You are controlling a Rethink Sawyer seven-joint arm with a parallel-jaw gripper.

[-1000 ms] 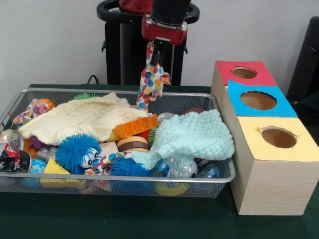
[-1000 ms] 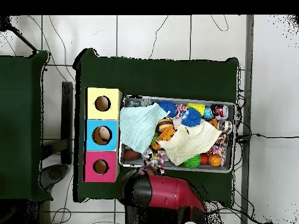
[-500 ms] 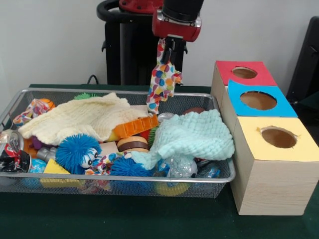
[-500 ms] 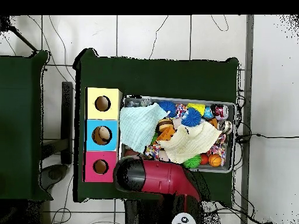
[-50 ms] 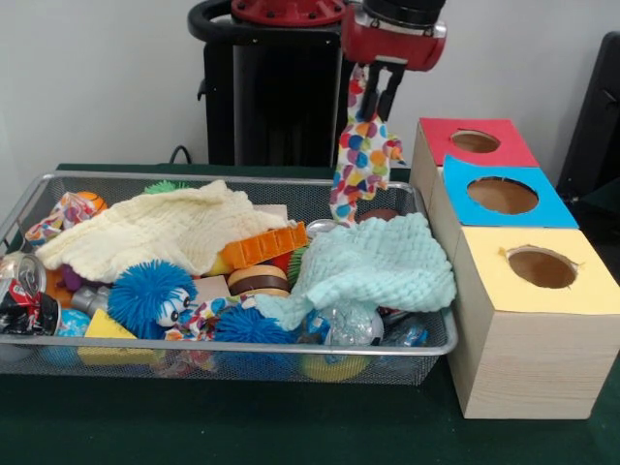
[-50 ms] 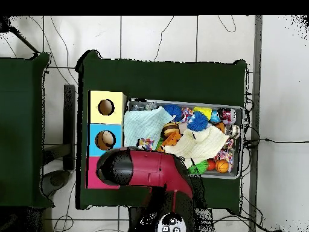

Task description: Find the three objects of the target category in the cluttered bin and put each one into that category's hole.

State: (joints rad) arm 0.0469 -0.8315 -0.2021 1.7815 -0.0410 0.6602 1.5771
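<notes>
The gripper [image 5: 376, 82] is at the top of the front view, right of centre, with its fingers closed on the upper end of the polka-dot cloth [image 5: 362, 155]. The cloth hangs straight down from the gripper, its lower end above the far right corner of the wire bin [image 5: 58, 360], just over the mint cloth [image 5: 378, 266]. The red-topped box [image 5: 475, 141] stands just to the right. In the overhead view the arm [image 6: 148, 172] covers the red box.

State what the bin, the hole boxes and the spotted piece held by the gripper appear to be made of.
Bin: metal wire mesh with a shiny rim, see-through walls. Hole boxes: pale wood by the grain, with matte coloured tops, perhaps card or paint. Spotted piece: soft printed fabric, hanging limp and folded from the gripper.
</notes>
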